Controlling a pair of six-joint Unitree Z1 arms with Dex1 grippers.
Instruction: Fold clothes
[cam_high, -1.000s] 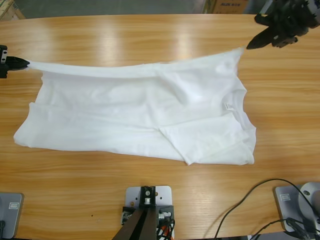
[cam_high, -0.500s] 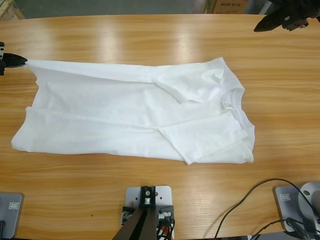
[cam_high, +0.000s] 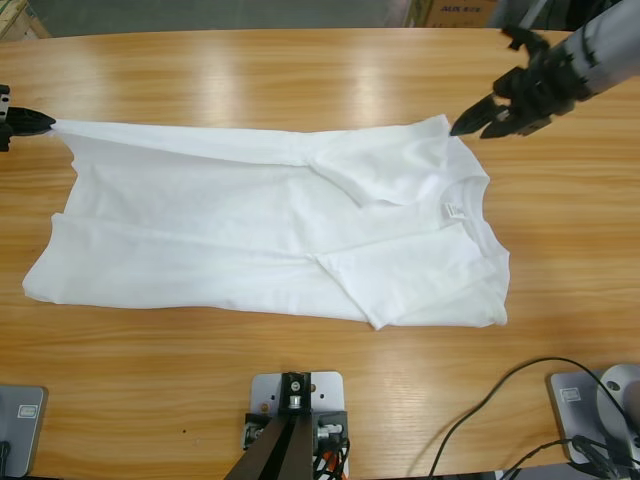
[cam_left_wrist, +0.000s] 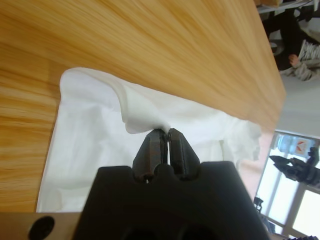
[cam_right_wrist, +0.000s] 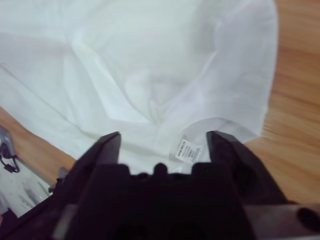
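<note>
The clothes are one white T-shirt (cam_high: 250, 230) lying spread across the table, collar and neck label (cam_high: 455, 210) toward the right. A sleeve is folded over near the shoulder. At the far left edge my left gripper (cam_high: 30, 123) is shut on the shirt's far left corner. The left wrist view shows that gripper (cam_left_wrist: 165, 136) pinching a raised fold of the shirt (cam_left_wrist: 100, 145). My right gripper (cam_high: 468, 131) hangs open just off the shirt's far right shoulder. Seen from the right wrist, the gripper (cam_right_wrist: 162, 142) has wide-apart jaws above the shirt (cam_right_wrist: 125, 60) and the label (cam_right_wrist: 187, 150).
Bare wooden tabletop (cam_high: 300, 70) runs beyond the shirt and also in front of it. A black cable (cam_high: 500, 395) loops at the near right. Cardboard boxes (cam_high: 455, 12) stand past the far edge. A person (cam_left_wrist: 300, 55) shows small in the left wrist view's background.
The right gripper let go of the shirt's shoulder, which dropped flat, rose away to the far right, then came back down open beside that shoulder. The left gripper kept its hold.
</note>
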